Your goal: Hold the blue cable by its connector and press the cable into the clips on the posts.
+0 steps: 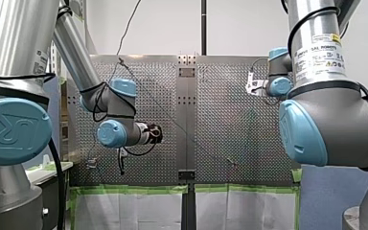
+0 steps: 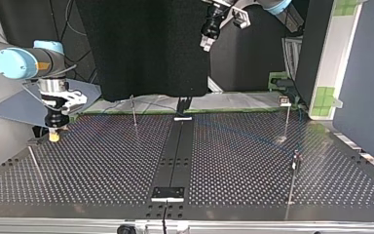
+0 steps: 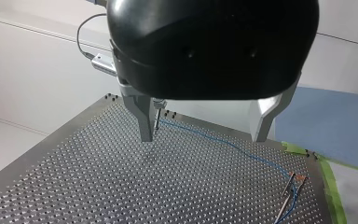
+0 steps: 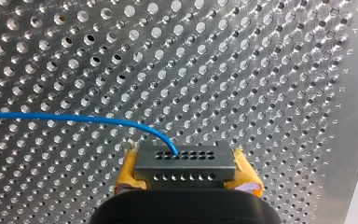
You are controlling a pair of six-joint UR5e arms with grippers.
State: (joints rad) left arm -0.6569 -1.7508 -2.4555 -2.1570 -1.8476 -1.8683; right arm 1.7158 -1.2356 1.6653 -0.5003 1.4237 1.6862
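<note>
The grip itself is shown only in the right wrist view. There the grey connector (image 4: 185, 161) is clamped between the yellow pads (image 4: 128, 171) of my right gripper (image 4: 186, 173), over the perforated table (image 4: 261, 70). The blue cable (image 4: 74, 118) is seen leaving one hole in the connector's face and curving away across the plate. In the top view this gripper is found well above the table's far left part, but the connector is too small there to be made out.

Only the left wrist view shows that my left gripper (image 3: 203, 137) is spread open. Its metal fingers (image 3: 144, 119) hold nothing and are raised well above the table. Ahead of it, the cable is seen running from a post just beside one finger to a second one well off to the other side. Whether the cable is seated in the clips cannot be told.

In the front view the cable is barely traceable, and neither gripper's fingers can be read.

One cable, one connector and two grippers are counted. In the top view three upright posts (image 2: 134, 111) are made out, one at the far left of centre and two at the right. A thin rod (image 2: 35, 163) at the near left may be a fourth.
</note>
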